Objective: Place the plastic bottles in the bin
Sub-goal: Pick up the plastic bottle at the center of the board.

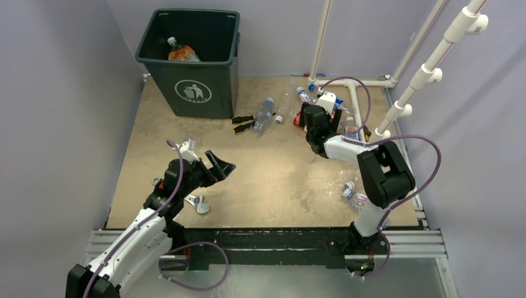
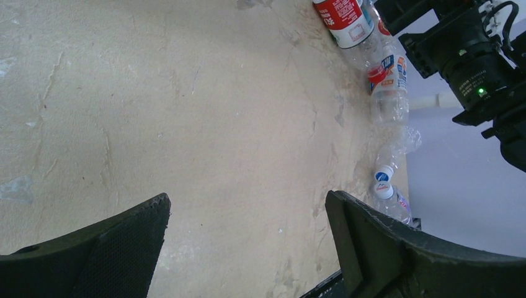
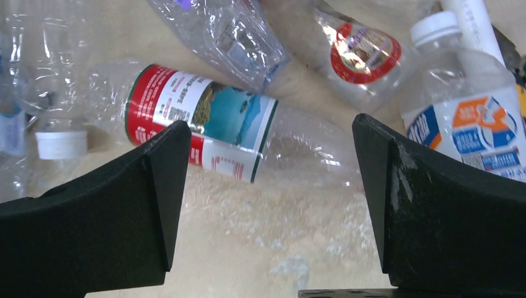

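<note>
Clear crumpled plastic bottles (image 1: 263, 115) with blue or red labels, strewn over far and right side of bench (image 1: 273, 180). 1 orange-labelled bottle (image 1: 181, 53) inside dark green bin (image 1: 217, 77), far left. Left claw (image 1: 217, 166) apart, empty. Right claw (image 3: 270, 143) apart over red-labelled bottle (image 3: 198, 130), label print seen by both wrists. Bin only from top.

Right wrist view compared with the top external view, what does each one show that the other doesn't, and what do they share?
Only the right wrist view shows label detail: a red-and-white labelled bottle with a landscape picture, lying below the right gripper, whose jaws are open. Only the top external view shows the bin with an orange-labelled bottle inside, the open left gripper, the screwdrivers and the wrench. Both show the right gripper over scattered bottles on the table.
</note>
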You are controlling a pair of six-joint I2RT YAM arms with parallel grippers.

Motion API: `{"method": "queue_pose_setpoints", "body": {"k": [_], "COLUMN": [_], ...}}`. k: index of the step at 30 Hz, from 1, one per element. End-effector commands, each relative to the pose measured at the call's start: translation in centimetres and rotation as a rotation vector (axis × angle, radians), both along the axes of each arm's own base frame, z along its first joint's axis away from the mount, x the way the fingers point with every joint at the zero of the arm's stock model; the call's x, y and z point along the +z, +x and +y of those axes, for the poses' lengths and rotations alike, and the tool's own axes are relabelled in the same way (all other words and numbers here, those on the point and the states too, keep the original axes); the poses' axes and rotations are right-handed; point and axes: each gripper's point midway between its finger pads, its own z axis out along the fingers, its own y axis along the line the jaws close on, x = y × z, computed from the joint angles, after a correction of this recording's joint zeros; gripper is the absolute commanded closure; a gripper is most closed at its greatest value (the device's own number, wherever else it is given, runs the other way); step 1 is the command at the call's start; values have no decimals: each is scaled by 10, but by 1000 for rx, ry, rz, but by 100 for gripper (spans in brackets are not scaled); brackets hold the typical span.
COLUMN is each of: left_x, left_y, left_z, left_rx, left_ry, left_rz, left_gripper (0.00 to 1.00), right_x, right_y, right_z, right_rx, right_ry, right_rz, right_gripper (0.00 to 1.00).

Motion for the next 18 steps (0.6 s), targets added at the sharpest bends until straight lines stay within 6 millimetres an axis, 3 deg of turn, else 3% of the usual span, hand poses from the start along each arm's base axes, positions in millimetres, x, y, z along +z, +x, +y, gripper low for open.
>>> {"method": "queue_pose_setpoints", "body": {"k": [1,6,11,18], "left_x": [15,14,14,19], "left_y": [6,7,5,-1], "left_z": [-2,-4,-6,-5], "left_rx": [-13,-14,-16,-25], "left_ry": [8,-7,-30,-42], "left_rz": [-53,-50,-51,-63], "left_gripper": [4,4,4,4], "right_x": [8,2,-23,-39], "right_y": [30,37,35,20], "right_z": [10,33,53,53], "right_rx": [95,222,306,287], "right_ry": [-35,-3,41,72], "right_rz": [-26,11,135,202], "right_gripper": [1,1,1,1]}}
